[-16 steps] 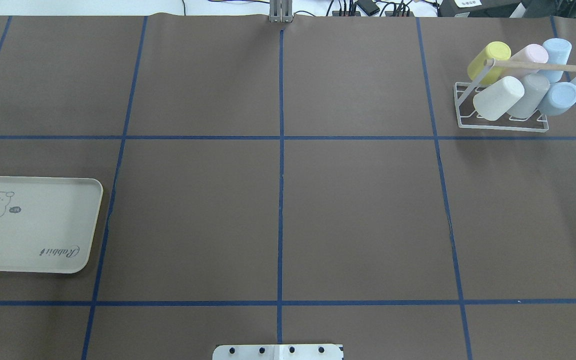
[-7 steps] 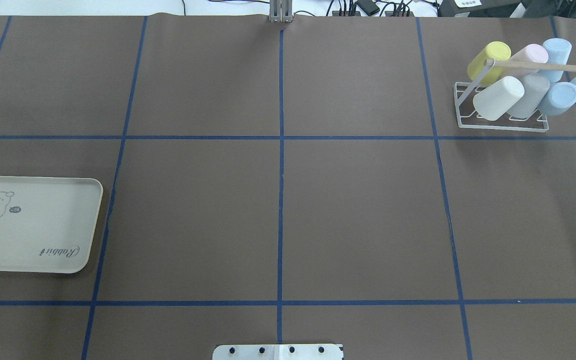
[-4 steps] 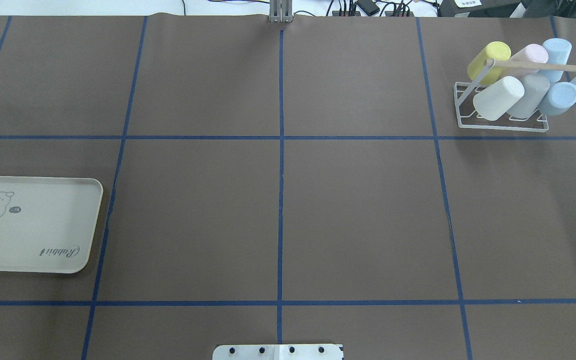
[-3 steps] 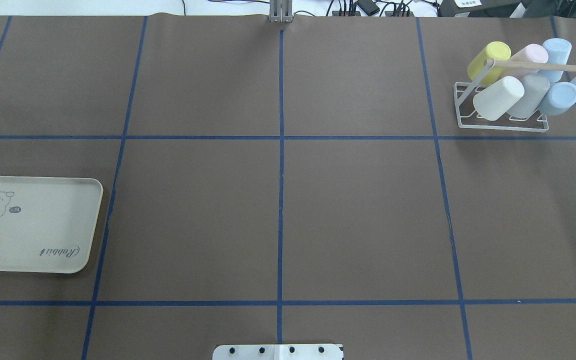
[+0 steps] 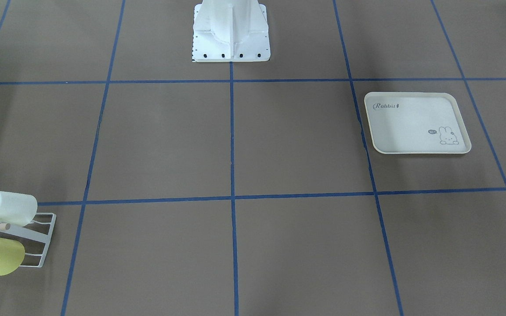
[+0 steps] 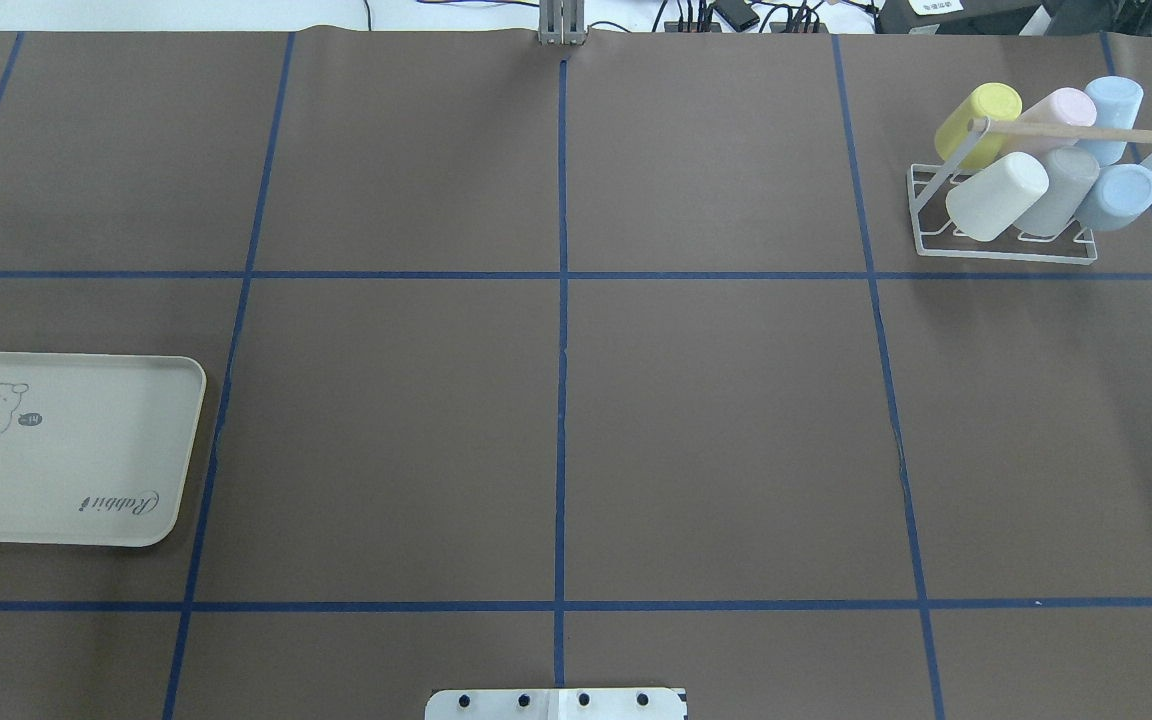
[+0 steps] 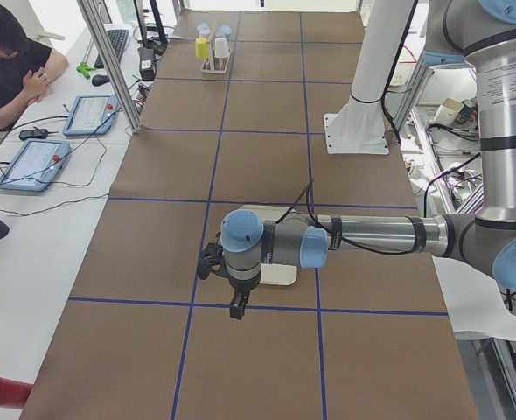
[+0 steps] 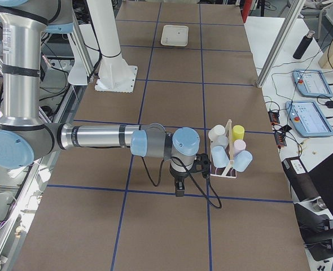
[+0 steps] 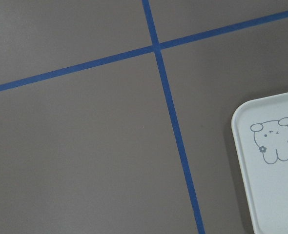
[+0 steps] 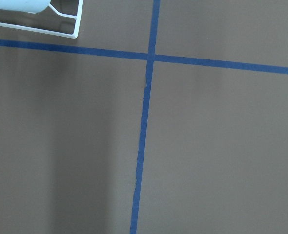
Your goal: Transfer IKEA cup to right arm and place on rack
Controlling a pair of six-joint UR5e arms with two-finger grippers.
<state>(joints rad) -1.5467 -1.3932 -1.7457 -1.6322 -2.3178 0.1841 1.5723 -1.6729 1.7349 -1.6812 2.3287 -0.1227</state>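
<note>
The white wire rack (image 6: 1006, 247) with its wooden dowel (image 6: 1086, 131) stands at the table's far right and carries several pastel cups, among them a yellow cup (image 6: 979, 118) and a white cup (image 6: 998, 196). All the cups that show sit on the rack (image 8: 228, 166). In the exterior right view the right arm (image 8: 99, 137) reaches out low, its gripper (image 8: 179, 189) pointing down just beside the rack; I cannot tell its state. The left gripper (image 7: 238, 306) hangs by the tray's corner in the exterior left view; I cannot tell its state either. No fingers show in either wrist view.
A cream rabbit-print tray (image 6: 66, 520) lies at the table's left edge, also in the left wrist view (image 9: 276, 204). The white robot base (image 5: 231, 30) stands at the near middle. A person (image 7: 9, 61) sits at a side desk with tablets (image 7: 35, 162).
</note>
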